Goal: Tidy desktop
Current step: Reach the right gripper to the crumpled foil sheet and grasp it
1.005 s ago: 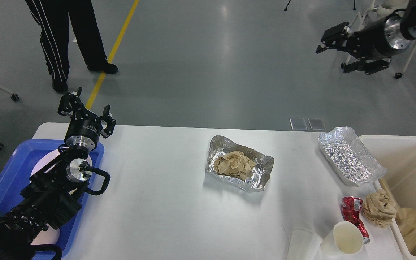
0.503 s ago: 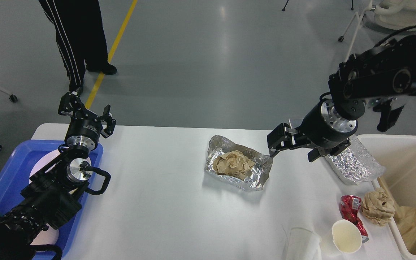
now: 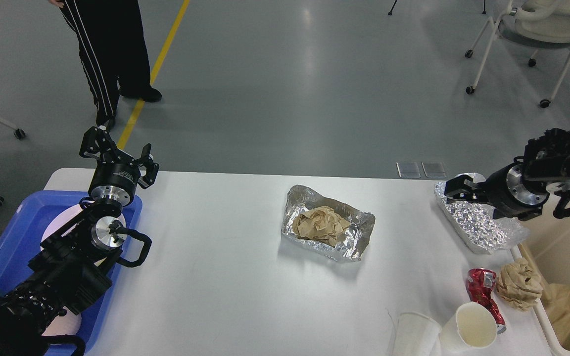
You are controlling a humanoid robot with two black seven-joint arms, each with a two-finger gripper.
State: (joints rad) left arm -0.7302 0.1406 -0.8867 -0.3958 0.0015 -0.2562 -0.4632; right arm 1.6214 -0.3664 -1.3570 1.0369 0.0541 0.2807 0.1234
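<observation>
The white desktop (image 3: 215,257) holds a foil tray (image 3: 359,232) with crumpled brown paper (image 3: 320,225) in its middle. A second, empty foil tray (image 3: 473,225) lies at the right edge. A crushed red can (image 3: 482,292), a brown paper ball (image 3: 518,285) and two white paper cups (image 3: 472,326) (image 3: 413,336) sit at the front right. My left gripper (image 3: 119,150) is open and empty above the table's far left corner. My right gripper (image 3: 459,189) hovers over the far end of the empty foil tray, seen side-on, its fingers not told apart.
A blue tray (image 3: 5,247) with white plates stands at the left under my left arm. An off-white bin (image 3: 557,232) with brown paper (image 3: 568,306) inside stands at the right. A person (image 3: 107,54) stands beyond the far left; a wheeled chair (image 3: 537,29) is far right.
My right arm first swung in over the table between the two foil trays, then drew back right and now sits over the empty foil tray. The left arm has not moved.
</observation>
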